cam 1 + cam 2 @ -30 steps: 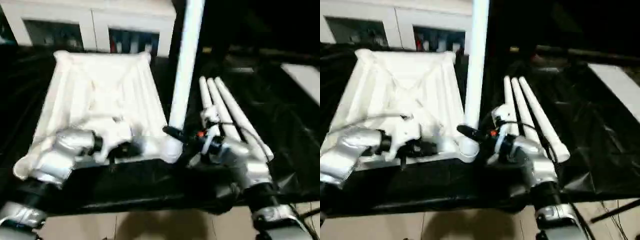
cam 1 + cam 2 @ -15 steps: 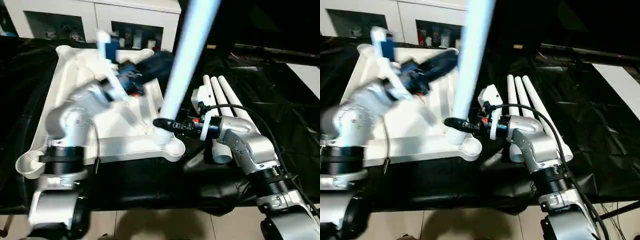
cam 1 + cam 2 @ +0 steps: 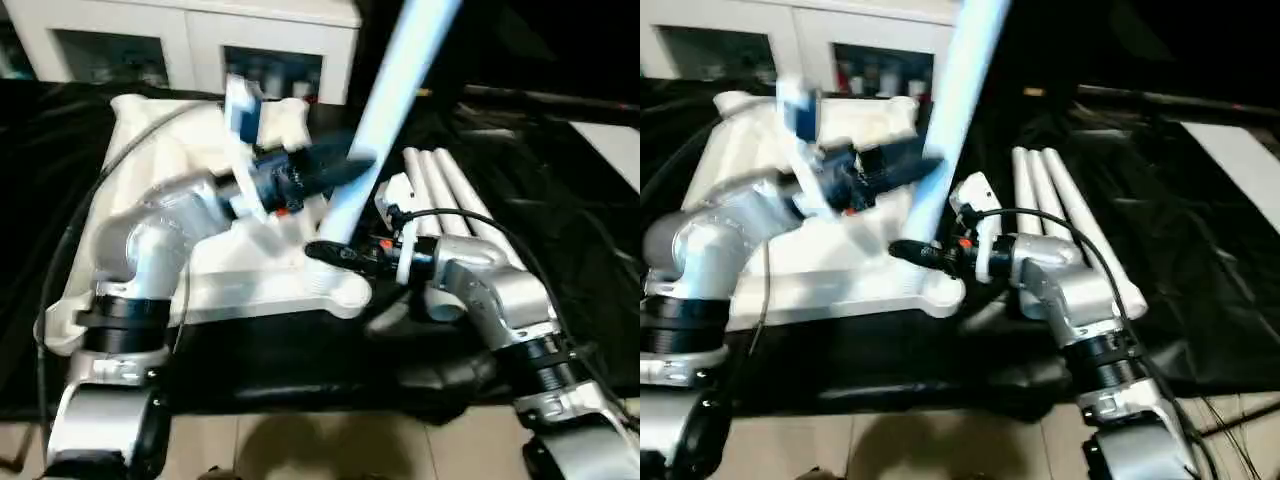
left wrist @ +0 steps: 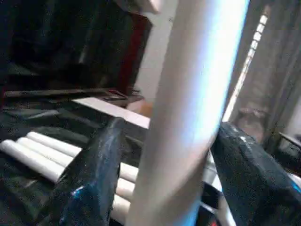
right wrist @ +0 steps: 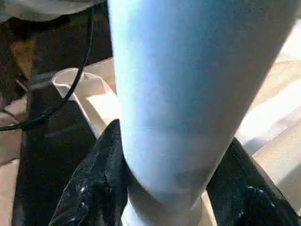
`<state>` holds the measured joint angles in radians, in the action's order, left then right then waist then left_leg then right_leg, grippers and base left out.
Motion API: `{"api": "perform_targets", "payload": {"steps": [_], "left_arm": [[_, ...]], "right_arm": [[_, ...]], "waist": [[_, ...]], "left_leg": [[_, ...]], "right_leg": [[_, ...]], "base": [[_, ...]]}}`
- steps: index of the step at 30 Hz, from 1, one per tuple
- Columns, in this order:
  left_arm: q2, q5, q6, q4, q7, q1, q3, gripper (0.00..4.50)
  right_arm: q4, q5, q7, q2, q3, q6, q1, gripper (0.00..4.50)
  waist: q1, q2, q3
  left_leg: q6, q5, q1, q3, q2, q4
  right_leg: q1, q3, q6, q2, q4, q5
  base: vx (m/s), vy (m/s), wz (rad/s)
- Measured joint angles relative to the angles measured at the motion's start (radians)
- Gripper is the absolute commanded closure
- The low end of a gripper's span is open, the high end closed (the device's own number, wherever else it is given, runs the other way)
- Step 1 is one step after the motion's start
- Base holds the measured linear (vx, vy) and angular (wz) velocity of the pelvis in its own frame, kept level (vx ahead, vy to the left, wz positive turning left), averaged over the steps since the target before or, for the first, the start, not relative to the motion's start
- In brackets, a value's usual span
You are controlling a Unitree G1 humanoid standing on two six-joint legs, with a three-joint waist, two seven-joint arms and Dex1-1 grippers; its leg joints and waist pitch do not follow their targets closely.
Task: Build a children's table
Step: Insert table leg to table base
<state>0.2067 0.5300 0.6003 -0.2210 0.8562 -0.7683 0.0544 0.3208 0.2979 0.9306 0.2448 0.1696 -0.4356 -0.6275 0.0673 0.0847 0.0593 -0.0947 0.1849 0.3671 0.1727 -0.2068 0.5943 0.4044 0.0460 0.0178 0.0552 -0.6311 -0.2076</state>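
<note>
The white tabletop [image 3: 140, 150] lies underside up on the black cover. One white leg [image 3: 400, 70] rises from the socket at its near right corner [image 3: 340, 290], leaning to the right. My right gripper [image 3: 330, 252] is shut on the foot of this leg just above the socket; in the right wrist view, the right gripper [image 5: 174, 141] has both black fingers pressed against the tube. Higher up, my left gripper [image 3: 352, 168] reaches across the tabletop. In the left wrist view the left gripper [image 4: 171, 127] stands open, a finger on each side of the leg. Three more legs [image 3: 440, 185] lie side by side to the right.
A white cabinet with glass doors [image 3: 180, 40] stands behind the table. The black cover [image 3: 560, 230] is wrinkled and runs on to the right, where a flat white panel [image 3: 615, 150] lies. Beige floor [image 3: 300, 450] shows in front of the near edge.
My left arm has risen from the tabletop's near edge and swung over to the standing leg, its fingers opening around it. The leg leans further right. My right gripper keeps its hold.
</note>
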Motion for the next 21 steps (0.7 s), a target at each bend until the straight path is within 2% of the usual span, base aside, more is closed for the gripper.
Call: {"api": "perform_targets", "payload": {"steps": [2,3,7,9,11,17,21], "left_arm": [[-0.008,-0.035,-0.031,-0.034,-0.076,-0.043,0.022,1.23],[-0.008,-0.035,-0.032,-0.036,-0.104,-0.054,0.035,1.42],[-0.038,-0.021,-0.009,-0.032,-0.229,-0.061,0.075,1.60],[-0.049,-0.011,0.014,-0.032,-0.279,-0.064,0.100,1.93],[-0.077,-0.010,0.036,-0.032,-0.343,-0.074,0.125,2.03],[-0.101,-0.041,0.031,-0.057,-0.423,-0.108,0.125,2.55],[-0.107,-0.046,0.012,-0.062,-0.453,-0.111,0.126,2.73]], "right_arm": [[0.022,-0.031,-0.044,-0.004,-0.001,0.000,-0.022,2.66],[0.023,-0.034,-0.055,-0.010,-0.001,0.000,-0.025,2.66],[0.045,-0.074,-0.111,-0.029,0.025,0.011,-0.027,2.66],[0.045,-0.079,-0.129,-0.034,0.027,0.016,-0.027,2.66],[0.046,-0.083,-0.164,-0.046,0.021,0.017,-0.027,2.66],[0.083,-0.109,-0.226,-0.077,0.014,0.054,-0.040,2.66],[0.087,-0.108,-0.248,-0.094,0.007,0.056,-0.040,2.66]], "waist": [[-0.004,-0.001,0.000],[-0.006,-0.001,0.001],[-0.007,-0.015,0.006],[-0.006,-0.019,0.006],[-0.006,-0.024,0.008],[-0.005,-0.036,0.007],[-0.006,-0.038,0.008]], "left_leg": [[-0.001,0.000,0.000,0.000,0.000,0.000],[-0.002,0.001,-0.001,0.000,0.000,0.000],[-0.003,0.000,-0.001,0.000,0.000,0.001],[-0.003,0.000,-0.001,0.000,0.000,0.001],[-0.002,0.000,0.000,-0.001,0.000,0.003],[-0.002,0.000,0.000,-0.001,0.000,0.005],[-0.002,0.000,0.000,-0.001,0.000,0.005]], "right_leg": [[0.000,0.000,0.000,0.000,0.000,0.002],[0.000,0.000,0.000,0.000,0.000,0.002],[0.000,0.000,0.000,0.000,0.000,0.003],[-0.001,0.000,0.000,0.000,-0.001,0.003],[-0.001,0.000,0.000,0.000,-0.001,0.004],[-0.001,0.000,-0.001,0.001,-0.001,0.006],[-0.001,0.000,-0.001,0.000,-0.001,0.006]], "base": [[0.000,0.000,0.00],[0.000,0.000,0.00],[0.000,0.000,0.00],[0.000,0.000,0.00],[0.000,0.000,0.00],[0.000,0.000,0.00],[0.000,0.000,0.00]]}}
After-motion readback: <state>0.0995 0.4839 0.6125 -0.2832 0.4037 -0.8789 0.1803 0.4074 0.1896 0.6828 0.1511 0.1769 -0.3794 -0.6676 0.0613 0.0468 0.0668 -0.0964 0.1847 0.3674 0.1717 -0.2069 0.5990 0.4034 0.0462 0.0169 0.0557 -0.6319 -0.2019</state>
